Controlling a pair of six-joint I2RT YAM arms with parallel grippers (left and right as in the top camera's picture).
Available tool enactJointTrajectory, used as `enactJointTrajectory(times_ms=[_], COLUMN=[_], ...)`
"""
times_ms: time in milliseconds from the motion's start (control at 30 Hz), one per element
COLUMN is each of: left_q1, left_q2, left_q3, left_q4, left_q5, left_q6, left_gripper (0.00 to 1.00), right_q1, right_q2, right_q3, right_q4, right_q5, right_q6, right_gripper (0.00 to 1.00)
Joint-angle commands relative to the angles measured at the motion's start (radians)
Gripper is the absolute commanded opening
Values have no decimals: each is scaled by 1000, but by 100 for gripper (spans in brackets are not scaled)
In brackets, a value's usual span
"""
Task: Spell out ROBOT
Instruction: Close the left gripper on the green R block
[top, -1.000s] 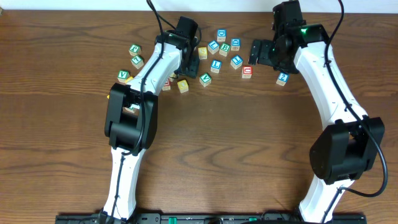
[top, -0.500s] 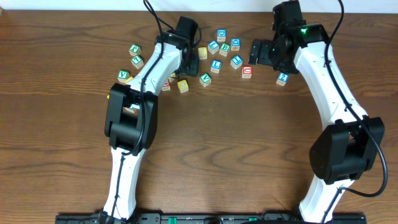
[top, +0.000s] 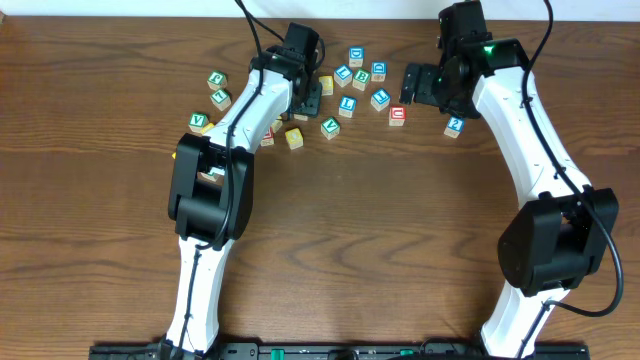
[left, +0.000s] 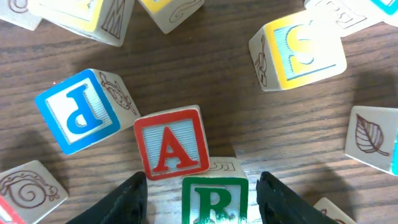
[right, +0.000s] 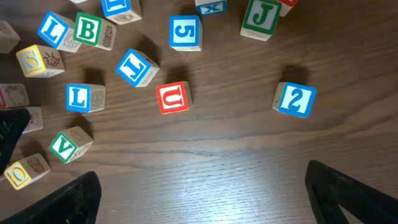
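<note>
A green R block (left: 214, 202) sits on the table between the fingers of my left gripper (left: 204, 198), which is open with a gap on each side. A red A block (left: 172, 143) touches the R block's far edge. In the overhead view the left gripper (top: 303, 103) is low in the block cluster. My right gripper (right: 202, 190) is open and empty above bare wood; it also shows in the overhead view (top: 418, 85). A green B block (right: 89, 28) and a yellow O block (right: 18, 172) lie in the right wrist view.
Loose blocks surround the R: a blue P (left: 76, 112), a yellow S (left: 300, 51), and a leaf-faced block (left: 372, 138). The right wrist view shows a red U (right: 172, 98), a blue 2 (right: 295, 99), a blue 5 (right: 185, 32), a green V (right: 64, 145) and a green J (right: 261, 15).
</note>
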Motion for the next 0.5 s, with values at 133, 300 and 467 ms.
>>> enactJointTrajectory(times_ms=[133, 300, 467], left_q1=[-2, -2, -2], left_q2=[-11, -11, -11], left_q3=[-22, -22, -22], left_q4=[2, 6, 6], left_q5=[-5, -5, -5], left_q6=[21, 20, 20], left_gripper=[55, 48, 46], right_q1=[10, 10, 10], right_q2=[5, 5, 5], right_q3=[18, 18, 18], right_q4=[-1, -1, -1], right_q5=[2, 2, 2], right_q6=[8, 8, 8], right_gripper=[99, 99, 99])
